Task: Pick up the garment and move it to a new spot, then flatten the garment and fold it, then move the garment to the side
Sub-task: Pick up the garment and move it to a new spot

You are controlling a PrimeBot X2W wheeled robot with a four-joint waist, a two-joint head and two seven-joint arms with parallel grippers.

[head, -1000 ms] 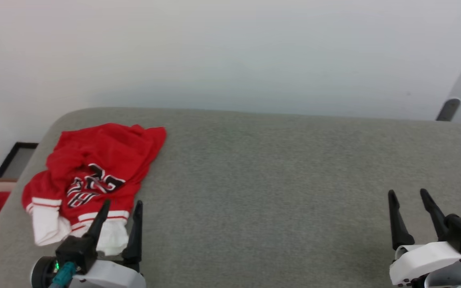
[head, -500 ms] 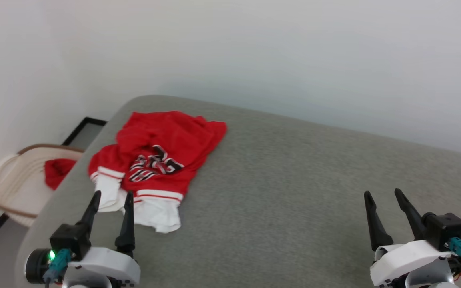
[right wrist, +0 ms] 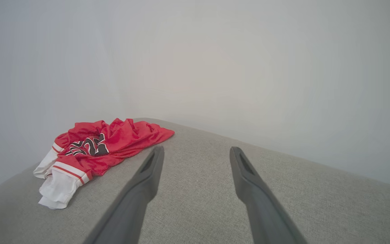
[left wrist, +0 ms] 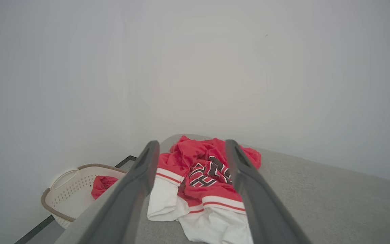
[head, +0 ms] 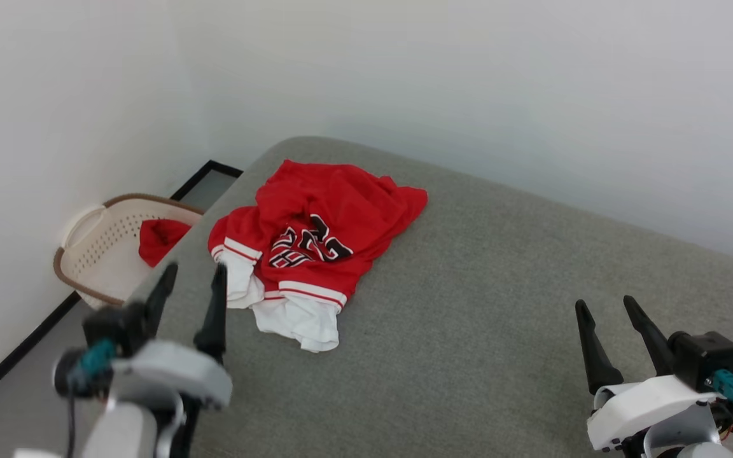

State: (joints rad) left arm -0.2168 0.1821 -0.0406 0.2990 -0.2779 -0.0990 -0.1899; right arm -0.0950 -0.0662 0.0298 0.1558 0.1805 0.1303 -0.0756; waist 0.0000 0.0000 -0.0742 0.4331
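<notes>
The garment (head: 315, 245), a red shirt with white sleeves and black lettering, lies crumpled near the far left corner of the grey padded surface (head: 468, 305). My left gripper (head: 191, 273) hovers open just left of and nearer than the shirt, nothing between its fingers. In the left wrist view the garment (left wrist: 201, 183) lies ahead between the spread fingers (left wrist: 137, 183). My right gripper (head: 602, 305) stands open at the lower right, far from the shirt. The right wrist view has the garment (right wrist: 96, 149) off to the left of my right gripper (right wrist: 195, 150).
A cream laundry basket (head: 96, 245) sits on the floor left of the surface, holding a small plain red cloth (head: 160, 238). White walls close in behind and to the left. The grey surface stretches bare to the right of the shirt.
The head camera has turned left, so the shirt and basket shifted right in view. My left gripper has risen and moved forward toward the shirt's near left side. Both grippers stay open.
</notes>
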